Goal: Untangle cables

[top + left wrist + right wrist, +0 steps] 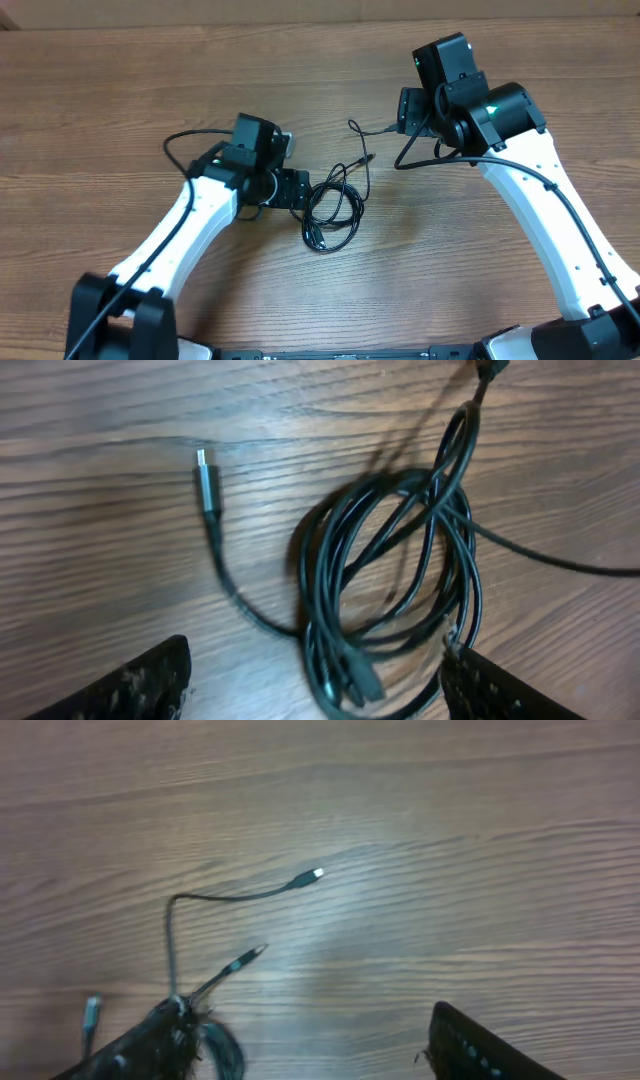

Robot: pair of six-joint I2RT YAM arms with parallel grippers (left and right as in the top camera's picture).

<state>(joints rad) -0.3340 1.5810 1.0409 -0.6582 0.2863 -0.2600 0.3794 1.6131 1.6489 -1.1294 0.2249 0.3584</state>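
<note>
Cables (330, 205) (thin black flexible cords with small plug ends) lie near the middle of the brown wood-grain table (100, 80), mostly wound into one loose coil with strands crossing through it. Two white robot arms reach in over the boards: the left arm (190, 215) from the lower left, the right arm (540, 190) from the lower right.

The left gripper (320, 682) sits just beside the coil, its dark fingers spread wide, with the coil's near edge lying between them and nothing pinched. The right gripper (305, 1020) is farther up the table and is also spread wide. A bunch of cord sits right at one finger (130, 1050) — touching it or not, I cannot tell.

From the coil a single strand trails off to a dark plug with a silver tip (205, 478), flat on the wood. Near the right gripper a curved cord ends in a pale-tipped plug (310, 875), and a shorter tipped end (245, 958) lies just below it.
</note>
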